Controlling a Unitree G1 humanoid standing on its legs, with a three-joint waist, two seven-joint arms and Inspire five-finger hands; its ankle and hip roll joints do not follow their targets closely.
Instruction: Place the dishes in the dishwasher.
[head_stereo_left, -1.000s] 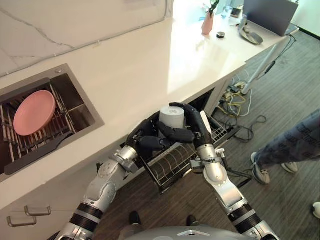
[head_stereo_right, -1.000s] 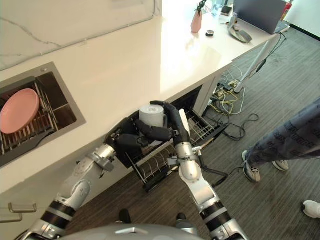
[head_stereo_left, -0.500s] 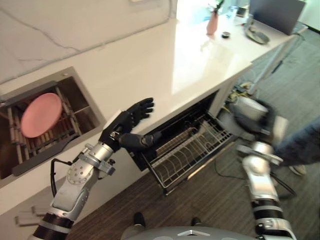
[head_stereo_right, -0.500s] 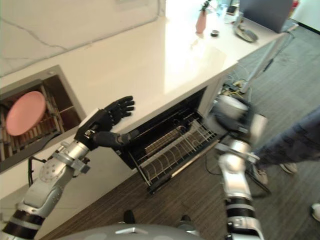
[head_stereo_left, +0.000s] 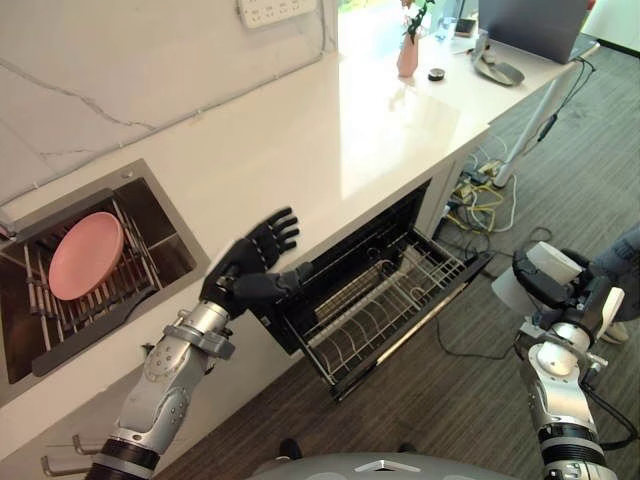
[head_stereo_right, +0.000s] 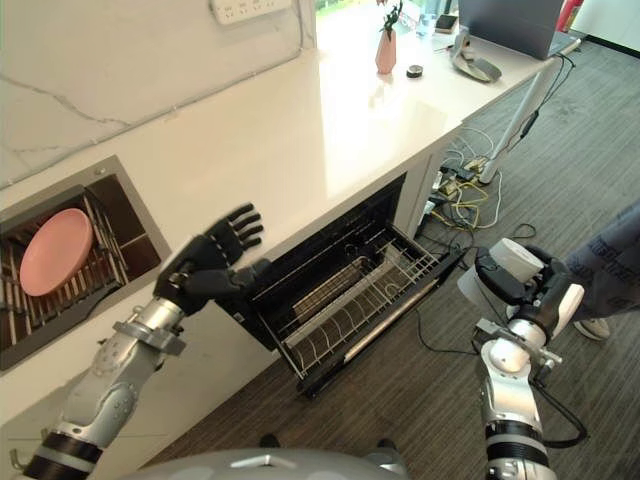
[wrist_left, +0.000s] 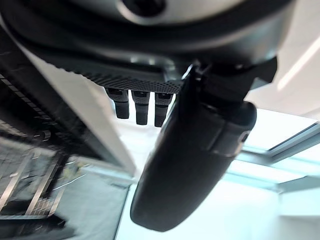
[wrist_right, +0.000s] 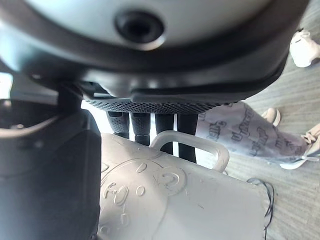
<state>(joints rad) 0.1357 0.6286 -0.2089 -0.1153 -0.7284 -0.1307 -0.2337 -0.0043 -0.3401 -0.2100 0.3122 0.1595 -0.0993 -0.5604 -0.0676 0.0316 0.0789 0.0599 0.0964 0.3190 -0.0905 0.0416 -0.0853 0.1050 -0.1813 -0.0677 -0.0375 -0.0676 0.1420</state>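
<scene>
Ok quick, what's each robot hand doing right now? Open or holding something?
Left hand: open, fingers spread, holding nothing.
Right hand: shut on the white mug.

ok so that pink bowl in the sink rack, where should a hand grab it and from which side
Probably by its upper rim. The pink bowl leans on edge in the sink rack, its hollow facing out toward the counter, so the top edge stands free. Come down from above and pinch the rim, thumb inside the hollow. The open left hand is the nearer one; the right hand already holds a white mug.
</scene>
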